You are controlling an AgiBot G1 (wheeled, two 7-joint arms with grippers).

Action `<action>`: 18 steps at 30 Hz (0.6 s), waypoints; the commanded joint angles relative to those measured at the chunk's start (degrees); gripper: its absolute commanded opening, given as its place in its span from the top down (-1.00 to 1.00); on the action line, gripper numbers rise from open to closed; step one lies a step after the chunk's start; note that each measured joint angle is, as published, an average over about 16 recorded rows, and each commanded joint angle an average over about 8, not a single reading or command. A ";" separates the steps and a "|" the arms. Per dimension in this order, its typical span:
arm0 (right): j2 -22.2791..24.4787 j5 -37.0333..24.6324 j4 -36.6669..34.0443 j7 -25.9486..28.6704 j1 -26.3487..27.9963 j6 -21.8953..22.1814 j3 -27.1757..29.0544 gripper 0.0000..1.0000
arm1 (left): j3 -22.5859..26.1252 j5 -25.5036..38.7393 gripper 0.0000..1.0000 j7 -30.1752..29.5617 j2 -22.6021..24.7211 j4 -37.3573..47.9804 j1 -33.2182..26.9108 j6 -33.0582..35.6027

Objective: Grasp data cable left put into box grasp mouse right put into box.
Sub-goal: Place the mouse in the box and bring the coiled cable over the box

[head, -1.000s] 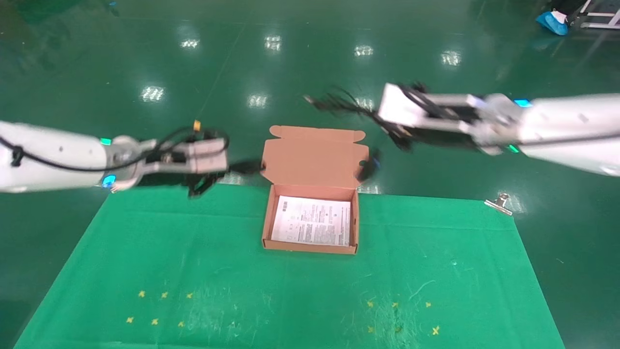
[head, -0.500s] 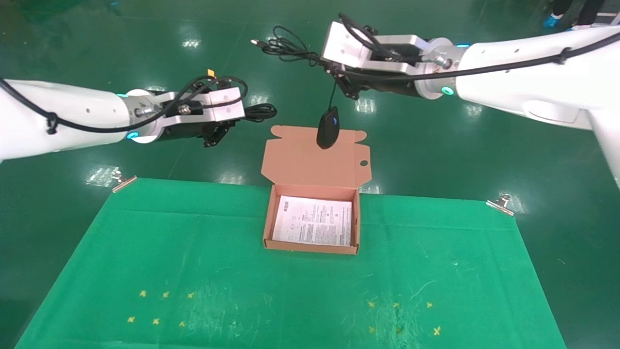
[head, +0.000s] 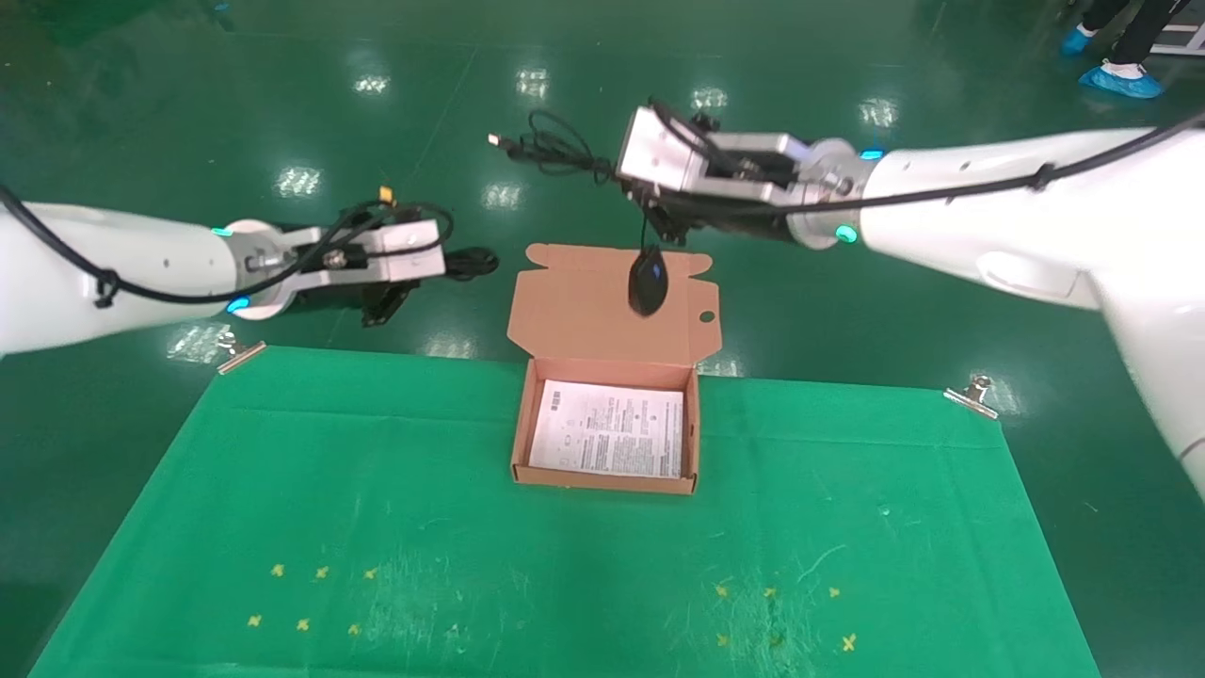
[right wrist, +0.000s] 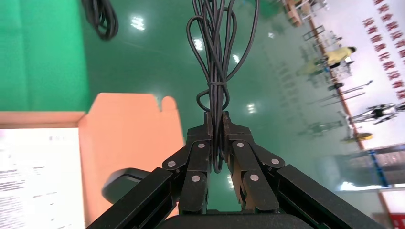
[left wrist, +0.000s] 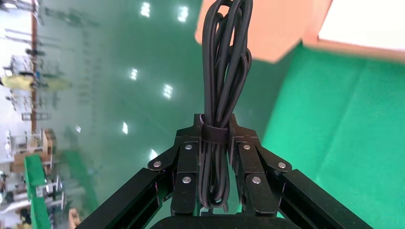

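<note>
Left gripper [left wrist: 214, 131], jaws clamped on the looped data cable [left wrist: 224, 71], hangs left of the open box [head: 602, 476]. Right gripper [right wrist: 216, 125] pinches the mouse's cord [right wrist: 217, 62]; the mouse [head: 648, 280] dangles before the lid.

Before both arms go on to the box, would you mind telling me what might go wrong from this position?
1. The right pincer grips only the thin cord, so the mouse dangles over the open lid and may swing and land outside the box.
2. The cord's loose loops and plug jut beyond that pincer and may hang over the rim.
3. The left pincer holds the data cable near one end; the long bundle could catch the lid.
</note>
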 commanded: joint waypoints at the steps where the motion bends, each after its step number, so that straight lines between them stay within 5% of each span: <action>1: -0.46 -0.01 -0.98 -0.27 -0.49 0.09 -0.17 1.00 | 0.37 1.20 1.00 -0.71 -0.32 0.07 0.49 0.16; 18: -5.30 5.32 -7.61 -4.24 -4.64 0.96 -3.87 1.00 | 1.53 8.92 1.00 -9.65 -3.02 -4.17 1.98 5.06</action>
